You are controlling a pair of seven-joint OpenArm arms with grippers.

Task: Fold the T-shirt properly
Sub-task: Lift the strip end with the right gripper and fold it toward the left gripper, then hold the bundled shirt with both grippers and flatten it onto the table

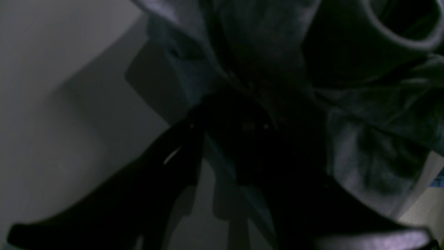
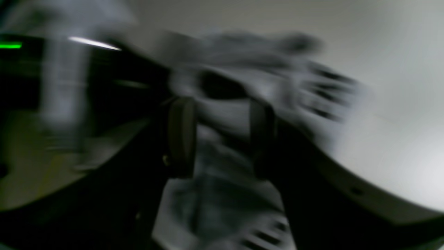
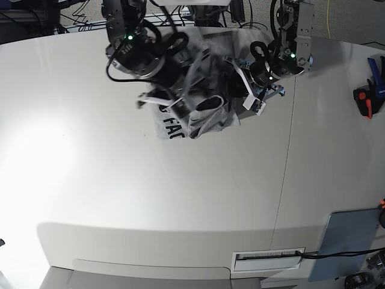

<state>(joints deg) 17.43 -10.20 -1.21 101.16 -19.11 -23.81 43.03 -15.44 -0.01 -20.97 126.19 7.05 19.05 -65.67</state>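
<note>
- One T-shirt (image 3: 201, 114), heather grey, lying bunched in a crumpled heap at the far middle of the white desk (image 3: 150, 198); we read black block lettering on the fold at its near left edge.
- In the right wrist view we note the same grey cloth (image 2: 222, 194) with dark letter strokes, heavily blurred, spread under and beyond the gripper.
- Right gripper (image 2: 222, 135): we see its two dark fingers (image 2: 181, 137) standing apart with pale cloth showing in the gap between them. The jaws are parted; through the blur we cannot tell whether they touch the fabric.
- Right arm (image 3: 135, 51), at the left of the base view, held high over the left half of the heap.
- Left gripper (image 1: 242, 139): a dark mass in its own wrist view, with folds of cloth draped over and around it. We cannot tell whether its jaws are clenched or released, nor whether they hold cloth.
- Ribbed collar (image 1: 402, 31), a curved band at the upper right of the left wrist view.
- Left arm (image 3: 289, 48), at the right of the base view, beside the right edge of the heap.
- Red and black tool (image 3: 367, 99) with a blue one beside it, at the desk's far right edge, well apart from the shirt.
- Grey panel (image 3: 349, 244) at the near right corner.
</note>
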